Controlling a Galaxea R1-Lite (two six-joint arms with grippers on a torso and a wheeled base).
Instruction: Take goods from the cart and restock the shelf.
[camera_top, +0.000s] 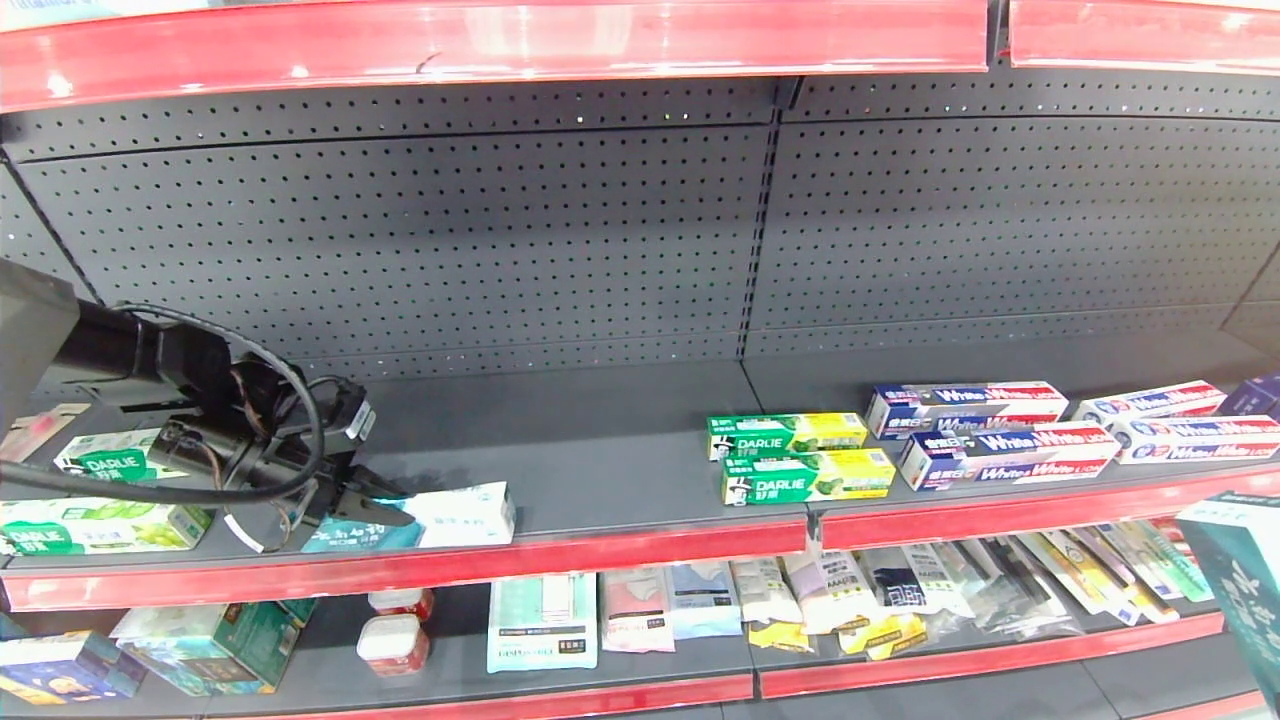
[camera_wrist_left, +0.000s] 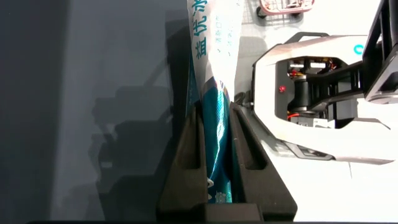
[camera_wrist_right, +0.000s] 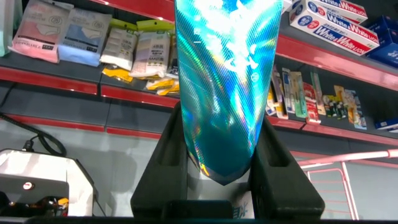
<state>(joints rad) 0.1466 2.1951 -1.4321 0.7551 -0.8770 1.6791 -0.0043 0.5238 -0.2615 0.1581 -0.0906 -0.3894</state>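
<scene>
A teal and white toothpaste box (camera_top: 462, 514) lies on the grey shelf (camera_top: 600, 440) near its front edge, at the left. My left gripper (camera_top: 372, 502) is shut on the teal end of it. In the left wrist view the box (camera_wrist_left: 214, 74) runs between the two black fingers (camera_wrist_left: 193, 143), which press on both sides. My right gripper (camera_wrist_right: 222, 124) is shut on a shiny teal box (camera_wrist_right: 224, 74), held upright off the shelf. That box (camera_top: 1235, 580) shows at the lower right edge of the head view, in front of the lower shelf.
Green toothpaste boxes (camera_top: 800, 455) and blue-white ones (camera_top: 1000, 435) lie on the shelf's right half; more green boxes (camera_top: 100, 525) at far left. The lower shelf holds packets (camera_top: 700, 600) and white-lidded red jars (camera_top: 395, 640). The shelf's middle is bare. A pink cart frame (camera_wrist_right: 336, 177) stands below.
</scene>
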